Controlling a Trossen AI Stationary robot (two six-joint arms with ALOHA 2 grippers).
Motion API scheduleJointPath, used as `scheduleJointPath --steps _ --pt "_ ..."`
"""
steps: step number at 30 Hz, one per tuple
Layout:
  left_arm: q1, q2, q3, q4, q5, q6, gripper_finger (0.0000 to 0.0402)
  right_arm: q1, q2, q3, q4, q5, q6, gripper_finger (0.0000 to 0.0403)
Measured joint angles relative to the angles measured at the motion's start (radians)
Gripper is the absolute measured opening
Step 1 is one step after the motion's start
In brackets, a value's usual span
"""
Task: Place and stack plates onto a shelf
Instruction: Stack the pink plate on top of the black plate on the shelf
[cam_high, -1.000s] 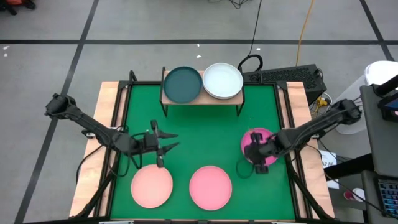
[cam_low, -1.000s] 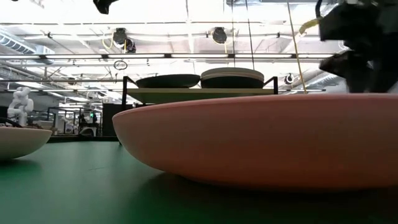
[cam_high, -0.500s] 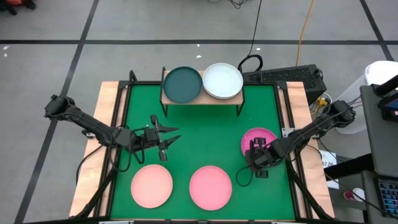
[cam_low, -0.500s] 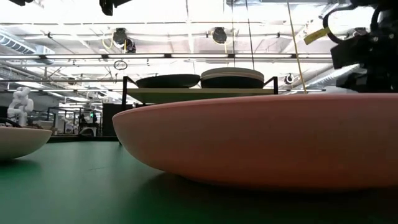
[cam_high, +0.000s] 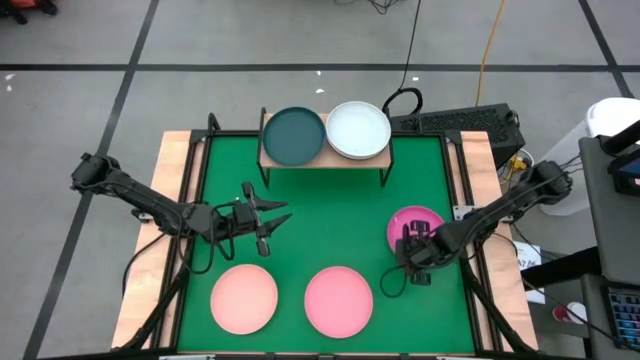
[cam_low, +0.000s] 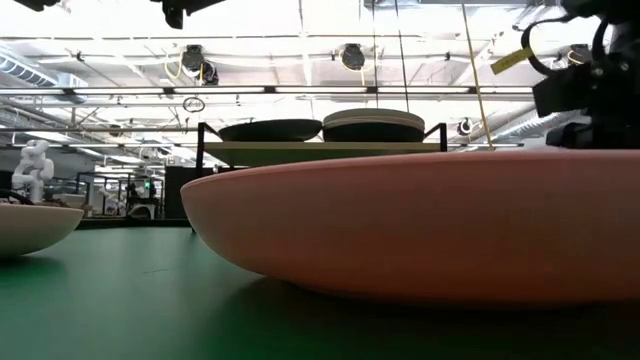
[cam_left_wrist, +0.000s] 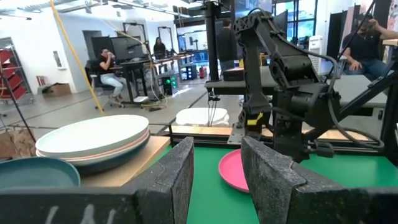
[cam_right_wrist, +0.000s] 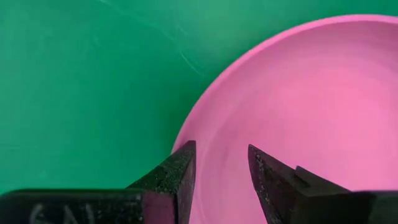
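Note:
The light-wood shelf (cam_high: 325, 161) stands at the mat's far edge and carries a dark teal plate (cam_high: 293, 135) and a pale white-topped stack (cam_high: 358, 129). Two light pink plates (cam_high: 244, 298) (cam_high: 338, 300) lie flat near the near edge. The magenta plate (cam_high: 422, 220) lies on the mat's right side. My right gripper (cam_right_wrist: 221, 149) is open and points down over the magenta plate's near-left rim (cam_right_wrist: 186, 124). My left gripper (cam_high: 268, 222) is open in the air left of centre, beyond the left pink plate, with its fingers level toward the right arm (cam_left_wrist: 280, 81). My right gripper stands with one finger (cam_right_wrist: 180, 168) over the magenta plate's rim and the other finger (cam_right_wrist: 267, 174) over its inside, coming from above. Whether either fingertip touches the plate, I cannot tell. The plate lies flat on the mat.
The green mat (cam_high: 330, 220) has free room in its middle between the shelf and the pink plates. Black frame posts stand at the table's sides. In the low view the nearer pink plate (cam_low: 420, 220) hides most of the table. People sit at desks far behind.
My right gripper has come down over the magenta plate's near-left rim. My left gripper has barely moved. No plate has moved.

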Motion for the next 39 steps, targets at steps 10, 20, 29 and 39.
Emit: scheduleJointPath --steps 10,20,29,39 --pt "0.000 0.000 0.000 0.000 0.000 -0.023 0.0141 0.018 -0.069 0.030 0.040 0.002 0.021 0.0128" --pt "0.000 0.000 0.000 -0.002 0.000 -0.039 0.0141 0.037 0.008 0.029 0.033 0.006 0.063 0.0128" --pt "0.000 0.000 0.000 -0.002 0.000 -0.066 0.0141 0.037 0.039 -0.023 0.041 0.030 0.089 0.0127" --pt "0.000 0.000 0.000 -0.001 0.000 -0.061 0.0141 0.037 0.039 -0.043 0.043 0.026 0.107 0.0045"
